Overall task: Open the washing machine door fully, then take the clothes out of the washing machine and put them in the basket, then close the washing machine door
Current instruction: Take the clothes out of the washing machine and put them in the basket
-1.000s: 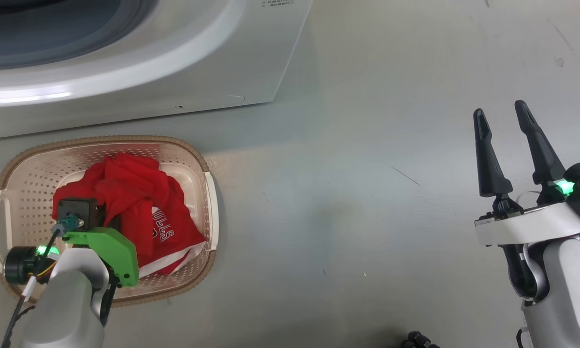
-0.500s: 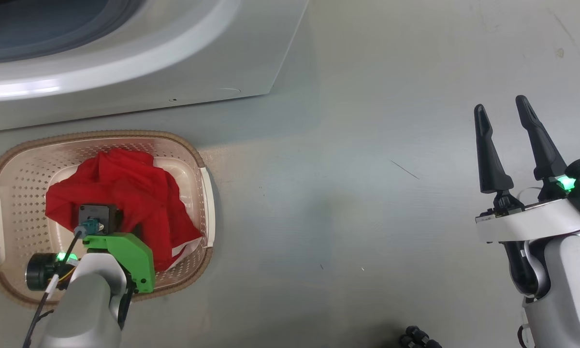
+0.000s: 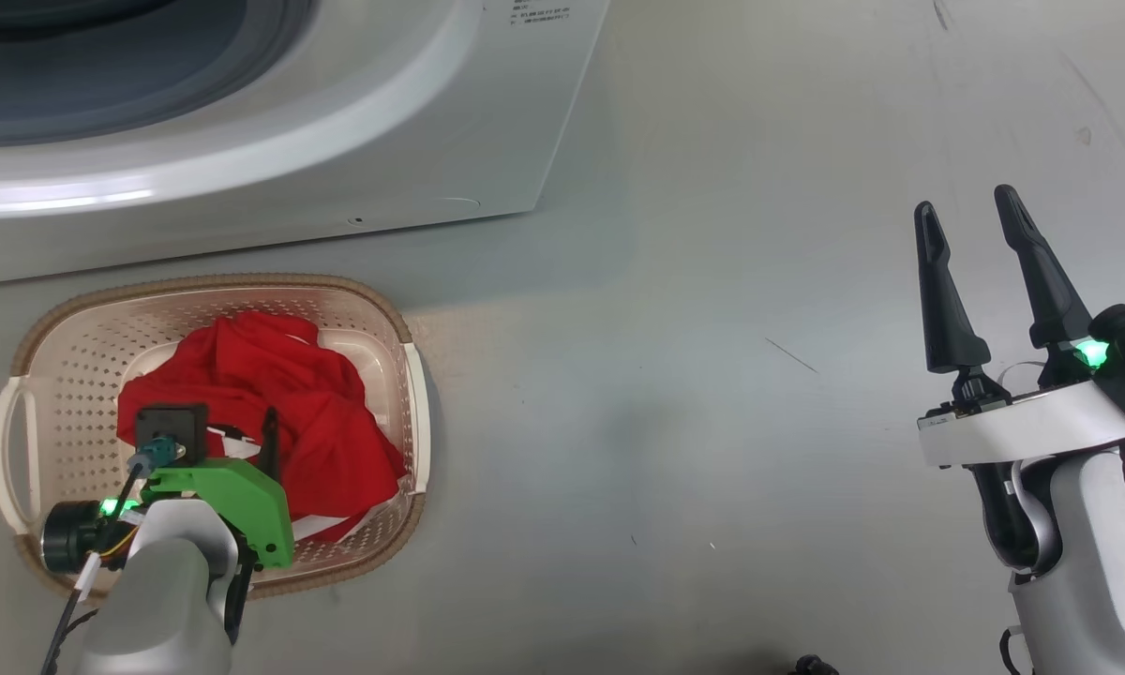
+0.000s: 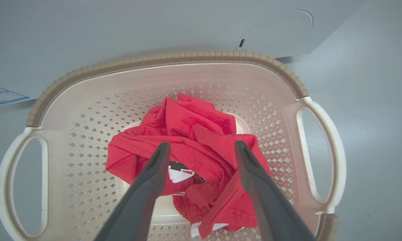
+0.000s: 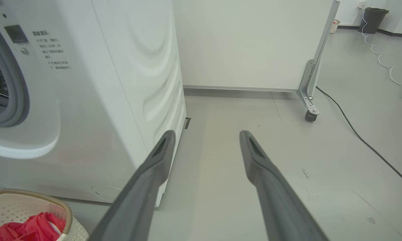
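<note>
Pale grey floor runs throughout. Leftmost, a cream perforated plastic basket, brown-rimmed, sits just before the big white front-loading washing machine. Crumpled red clothes with white trim lie inside it, the left pincer poised over them, fingers apart. Far right, the right pincer hangs over the floor, fingers apart.

The grey floor bears a thin dark scratch. A white panel stands on it, with a metal bracket and a caster at its right end. A black cable runs past the caster. A white cable loops towards a dark bin.
</note>
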Available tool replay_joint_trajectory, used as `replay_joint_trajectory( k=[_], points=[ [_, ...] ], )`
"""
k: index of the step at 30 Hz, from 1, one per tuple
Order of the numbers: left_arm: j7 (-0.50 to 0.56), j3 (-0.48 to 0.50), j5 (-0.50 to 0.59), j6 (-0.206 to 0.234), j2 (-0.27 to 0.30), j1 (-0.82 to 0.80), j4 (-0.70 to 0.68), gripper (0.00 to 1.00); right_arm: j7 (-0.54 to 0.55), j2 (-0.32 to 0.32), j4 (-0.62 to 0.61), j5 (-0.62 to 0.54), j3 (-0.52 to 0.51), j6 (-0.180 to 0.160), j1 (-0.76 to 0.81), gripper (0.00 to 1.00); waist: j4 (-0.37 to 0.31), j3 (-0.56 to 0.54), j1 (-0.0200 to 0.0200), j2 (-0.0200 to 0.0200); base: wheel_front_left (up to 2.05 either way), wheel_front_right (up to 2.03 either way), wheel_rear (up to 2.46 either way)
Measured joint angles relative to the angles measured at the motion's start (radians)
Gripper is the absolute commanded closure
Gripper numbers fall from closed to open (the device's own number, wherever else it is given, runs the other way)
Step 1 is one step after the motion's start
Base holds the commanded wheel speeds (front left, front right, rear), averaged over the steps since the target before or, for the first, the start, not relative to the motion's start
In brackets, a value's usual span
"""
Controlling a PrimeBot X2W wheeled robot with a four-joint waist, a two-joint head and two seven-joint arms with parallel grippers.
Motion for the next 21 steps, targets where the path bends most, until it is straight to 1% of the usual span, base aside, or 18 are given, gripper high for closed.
replay_joint_trajectory(
  k=[9, 14, 18, 21],
  points=[
    [-0.036, 0.008, -0.030, -0.018, -0.023, -0.001, -0.012, 0.00, 0.000, 0.001, 0.013, -0.002, -0.026, 0.000, 0.001, 0.00, 0.032, -0.073, 0.0000, 0.0000, 0.00, 0.00, 0.00],
    [-0.044, 0.011, -0.040, -0.028, -0.024, -0.001, -0.039, 0.00, 0.000, 0.001, 0.021, -0.003, -0.027, 0.000, 0.006, 0.00, 0.055, -0.112, 0.0000, 0.0000, 0.00, 0.00, 0.00],
    [-0.044, 0.014, -0.048, -0.039, -0.029, -0.001, -0.084, 0.00, 0.000, 0.001, 0.027, -0.006, -0.031, 0.000, 0.024, 0.00, 0.081, -0.152, 0.0000, 0.0000, 0.00, 0.00, 0.00],
    [-0.044, 0.028, -0.054, -0.044, -0.032, 0.000, -0.166, 0.00, 0.000, 0.002, 0.034, -0.006, -0.040, 0.000, 0.040, 0.00, 0.101, -0.184, 0.0000, 0.0000, 0.00, 0.00, 0.00]
  ],
)
